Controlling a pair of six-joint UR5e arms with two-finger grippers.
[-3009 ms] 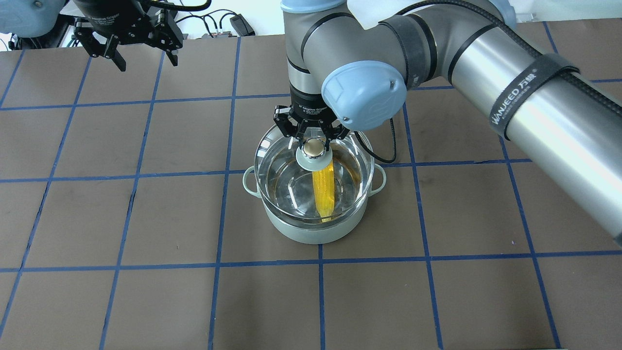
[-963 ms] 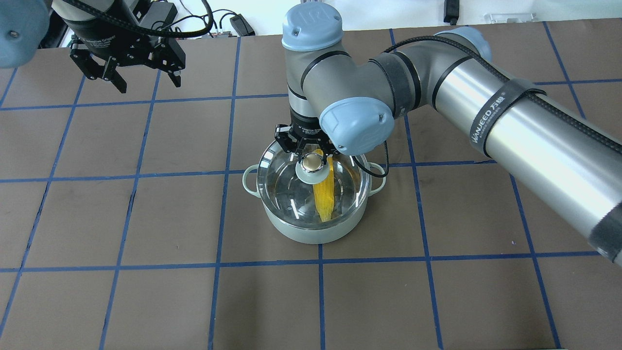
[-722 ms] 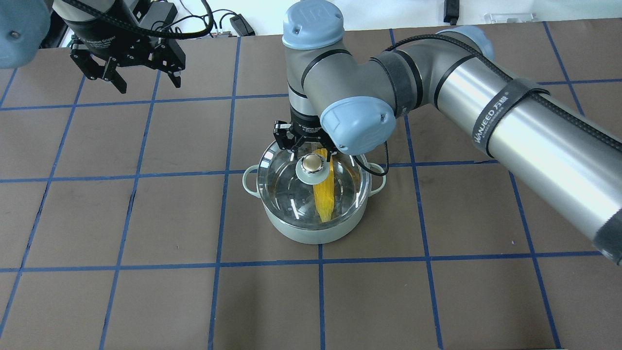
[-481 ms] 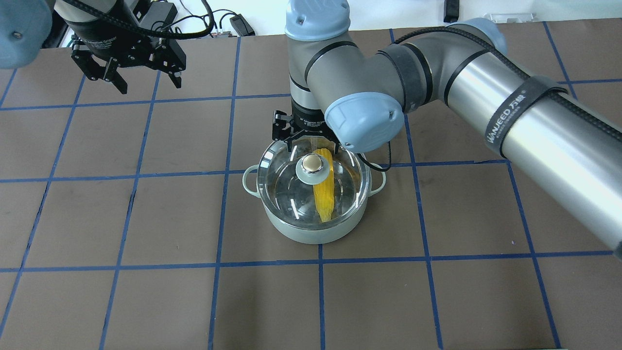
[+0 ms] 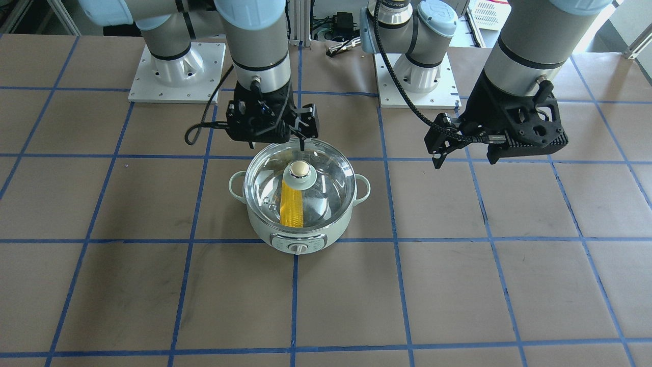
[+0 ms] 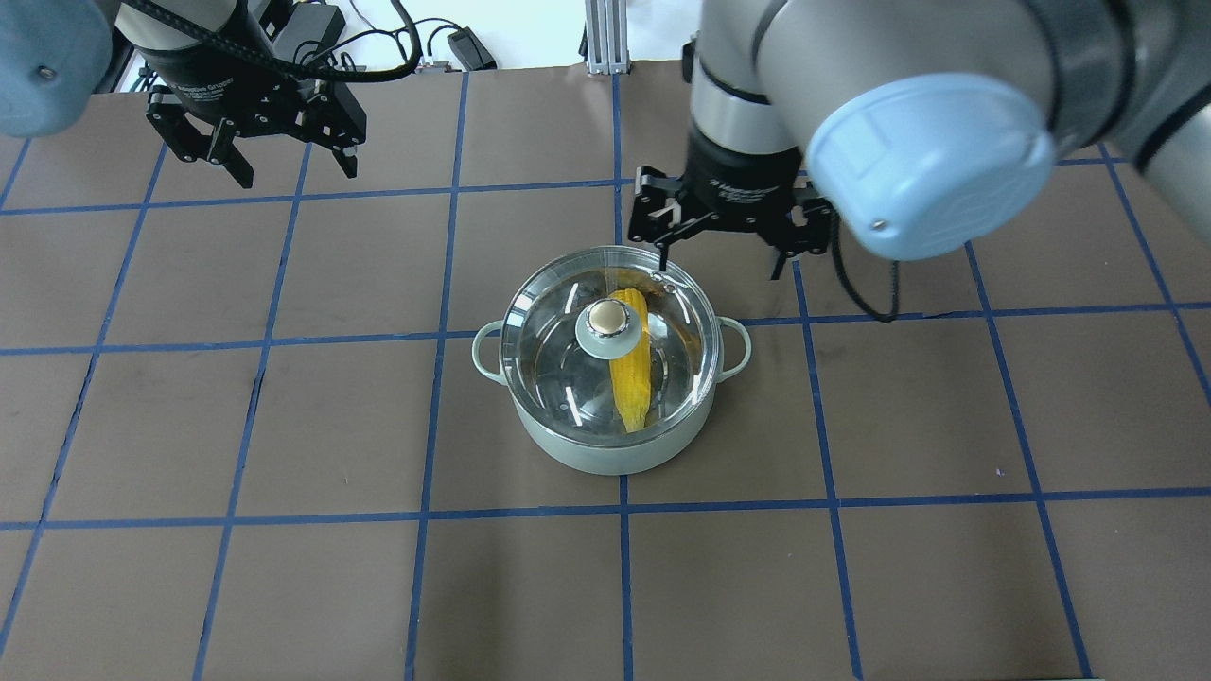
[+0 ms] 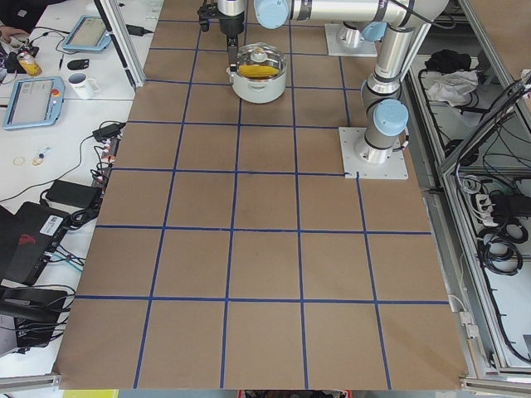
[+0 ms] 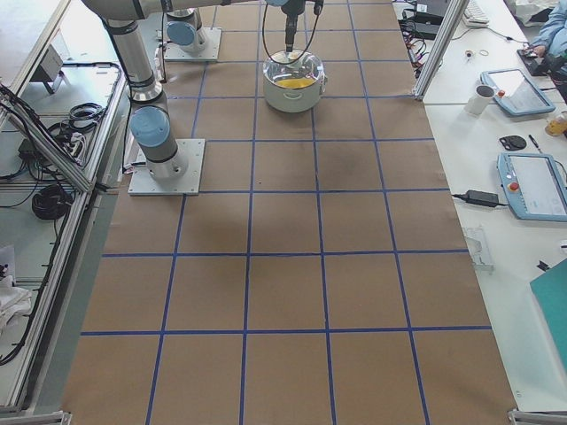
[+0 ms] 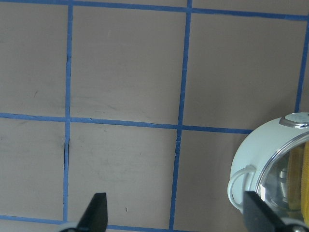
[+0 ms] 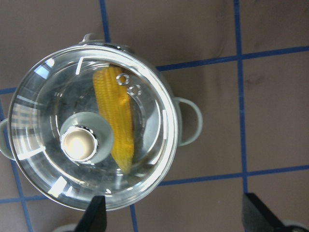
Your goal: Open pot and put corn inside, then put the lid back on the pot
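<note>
Mint-green pot (image 6: pixel 605 459), corn (image 6: pixel 632 378) lying inside, clear lid (image 6: pixel 606 320) seated on top

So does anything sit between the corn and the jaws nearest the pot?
Yes: the glass lid sits on the pot, covering the corn. Nothing visible stands between lid and those open jaws.

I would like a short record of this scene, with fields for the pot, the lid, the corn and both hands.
pot: upright, closed
lid: seated on the pot
corn: lying inside the pot, seen through the glass
right hand: open, empty, raised clear of the lid
left hand: open, empty, well away from the pot
task state: looks complete, nothing held
</note>
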